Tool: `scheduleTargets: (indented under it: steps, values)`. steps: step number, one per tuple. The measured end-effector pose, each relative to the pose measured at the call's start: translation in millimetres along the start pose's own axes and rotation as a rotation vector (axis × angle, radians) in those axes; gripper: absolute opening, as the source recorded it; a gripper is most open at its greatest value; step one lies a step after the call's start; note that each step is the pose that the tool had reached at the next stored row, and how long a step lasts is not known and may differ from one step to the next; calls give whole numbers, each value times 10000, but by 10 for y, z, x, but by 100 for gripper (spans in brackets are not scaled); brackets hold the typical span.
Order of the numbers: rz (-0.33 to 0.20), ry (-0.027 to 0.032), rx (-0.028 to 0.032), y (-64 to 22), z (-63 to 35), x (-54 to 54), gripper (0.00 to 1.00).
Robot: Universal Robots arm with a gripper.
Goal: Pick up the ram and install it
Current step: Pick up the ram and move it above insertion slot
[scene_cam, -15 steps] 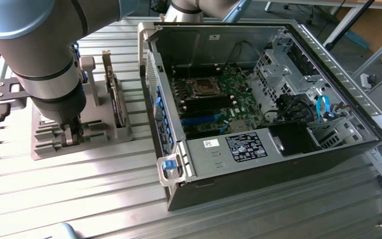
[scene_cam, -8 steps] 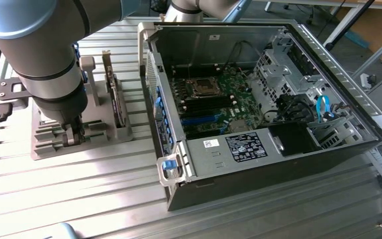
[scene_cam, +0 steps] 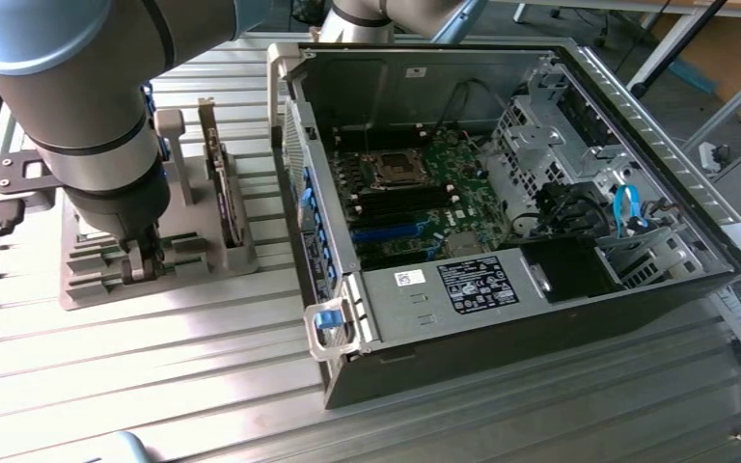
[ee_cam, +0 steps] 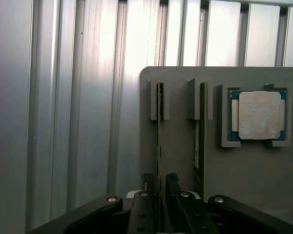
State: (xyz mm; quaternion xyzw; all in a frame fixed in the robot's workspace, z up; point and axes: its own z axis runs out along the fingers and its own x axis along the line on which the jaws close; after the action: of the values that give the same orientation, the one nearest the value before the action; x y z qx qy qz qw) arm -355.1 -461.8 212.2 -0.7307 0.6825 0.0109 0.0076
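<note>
Two fingers of the hand (ee_cam: 159,179) stand apart astride the ram (ee_cam: 159,127); black label (scene_cam: 478,285) writing illegible.

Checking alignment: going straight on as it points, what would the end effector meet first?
Likely the ram standing in the grey holder: the open end effector lines up astride it, though depth is unclear.

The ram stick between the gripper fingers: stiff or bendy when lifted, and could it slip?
Probably stiff: the ram stands straight on edge in its grey holder. Likely light, being so thin. Its thin profile gives the gripper little to clamp, so it might slip or tilt.
</note>
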Motion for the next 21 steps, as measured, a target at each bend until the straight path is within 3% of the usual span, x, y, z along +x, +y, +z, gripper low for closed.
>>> scheduleTargets:
  steps: [21]
  values:
    - [0,0,-1,-1,3,-6,24]
